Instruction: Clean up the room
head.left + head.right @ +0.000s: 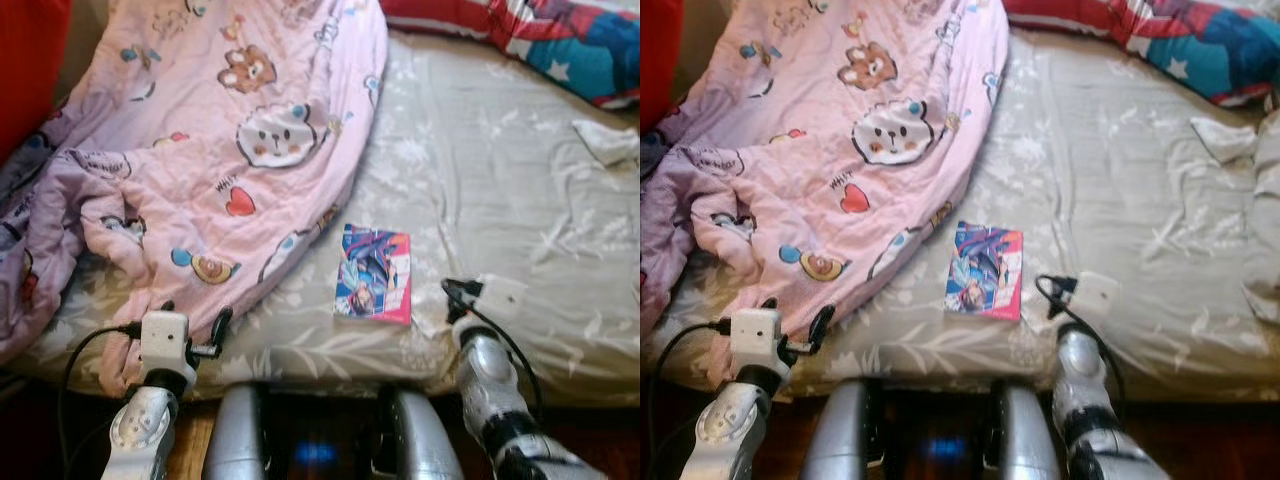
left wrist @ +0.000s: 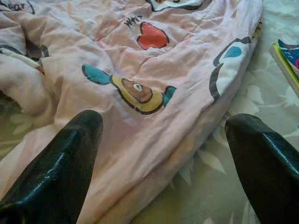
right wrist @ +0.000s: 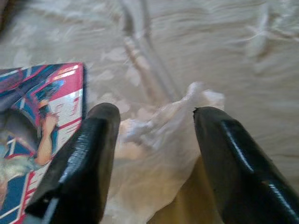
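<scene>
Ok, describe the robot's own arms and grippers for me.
Both arms are rounded, shiny silver metal. Each wrist carries a boxy white camera housing fed by a looping black cable. The left gripper and right gripper each have two long, glossy black fingers with blunt, rounded tips.

The pink blanket (image 1: pixel 210 130) carries small black hand-lettered words among its cartoon prints. One, just above the red heart (image 2: pixel 152 36), looks like "why" or "Wth"; the letters are too loose to fix. A second word near the blanket's edge, well away from the heart, ends in "ar" and is cut off. The book (image 1: pixel 375 272), beside the blanket's hem, has cover print too blurred to read.
</scene>
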Tool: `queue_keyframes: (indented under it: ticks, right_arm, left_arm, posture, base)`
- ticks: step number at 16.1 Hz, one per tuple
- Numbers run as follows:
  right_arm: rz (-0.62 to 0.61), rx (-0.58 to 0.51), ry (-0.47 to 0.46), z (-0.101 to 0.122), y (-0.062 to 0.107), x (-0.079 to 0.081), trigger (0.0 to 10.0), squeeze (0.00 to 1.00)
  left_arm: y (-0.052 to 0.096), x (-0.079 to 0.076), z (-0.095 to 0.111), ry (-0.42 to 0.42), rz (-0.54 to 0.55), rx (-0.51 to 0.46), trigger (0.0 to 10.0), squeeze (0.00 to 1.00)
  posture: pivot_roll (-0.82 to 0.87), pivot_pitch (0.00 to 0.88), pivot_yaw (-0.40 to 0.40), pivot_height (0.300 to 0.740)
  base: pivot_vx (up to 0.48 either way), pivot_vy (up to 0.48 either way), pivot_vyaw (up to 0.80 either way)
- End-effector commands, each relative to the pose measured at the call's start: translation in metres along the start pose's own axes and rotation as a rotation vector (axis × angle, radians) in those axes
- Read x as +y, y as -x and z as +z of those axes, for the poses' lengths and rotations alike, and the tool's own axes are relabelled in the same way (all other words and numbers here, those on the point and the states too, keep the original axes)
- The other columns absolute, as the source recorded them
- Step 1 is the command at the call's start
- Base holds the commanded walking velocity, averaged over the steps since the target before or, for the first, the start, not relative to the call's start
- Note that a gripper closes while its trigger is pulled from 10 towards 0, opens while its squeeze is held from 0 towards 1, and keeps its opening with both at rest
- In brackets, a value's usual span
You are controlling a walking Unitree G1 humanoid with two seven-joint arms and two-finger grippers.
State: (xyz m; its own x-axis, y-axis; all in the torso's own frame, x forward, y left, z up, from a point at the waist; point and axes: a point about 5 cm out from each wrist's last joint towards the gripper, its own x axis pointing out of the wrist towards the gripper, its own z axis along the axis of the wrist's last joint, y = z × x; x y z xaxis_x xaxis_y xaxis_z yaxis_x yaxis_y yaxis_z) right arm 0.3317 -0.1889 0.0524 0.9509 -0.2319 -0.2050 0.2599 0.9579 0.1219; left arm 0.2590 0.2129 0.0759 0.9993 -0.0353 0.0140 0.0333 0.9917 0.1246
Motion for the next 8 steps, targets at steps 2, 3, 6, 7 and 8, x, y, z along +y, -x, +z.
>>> queue_keyframes:
  ticks: [2, 3, 6, 7, 8]
  right_arm:
    - [0.009, 0.012, -0.118, 0.0061, -0.0049, 0.0016, 10.0, 1.00]
    - [0.006, 0.017, -0.149, 0.0073, -0.0059, 0.0021, 10.0, 1.00]
    - [-0.047, 0.054, -0.239, 0.0068, -0.0083, -0.0017, 10.0, 1.00]
    - [-0.052, 0.051, -0.249, 0.0077, -0.0088, -0.0025, 10.0, 1.00]
    - [-0.058, 0.058, -0.276, 0.0074, -0.0092, -0.0032, 10.0, 1.00]
  left_arm:
    - [0.0037, -0.0025, -0.0024, -0.009, -0.022, 0.021, 10.0, 0.00]
    - [0.0037, -0.0028, -0.0020, -0.009, -0.024, 0.021, 10.0, 0.00]
    - [0.0062, -0.0043, -0.0031, -0.011, -0.040, 0.031, 10.0, 0.00]
    - [0.0077, -0.0043, -0.0029, -0.012, -0.043, 0.032, 10.0, 0.00]
    - [0.0084, -0.0037, -0.0031, -0.012, -0.042, 0.034, 10.0, 0.00]
  posture:
    - [0.21, 0.328, -0.017, 0.609]
    - [0.21, 0.330, -0.016, 0.609]
    - [0.21, 0.347, -0.009, 0.609]
    - [0.21, 0.355, -0.009, 0.609]
    - [0.21, 0.361, -0.009, 0.609]
  base:
    - [0.000, 0.000, 0.00]
    - [0.000, 0.000, 0.00]
    - [0.000, 0.000, 0.00]
    - [0.000, 0.000, 0.00]
    - [0.000, 0.000, 0.00]
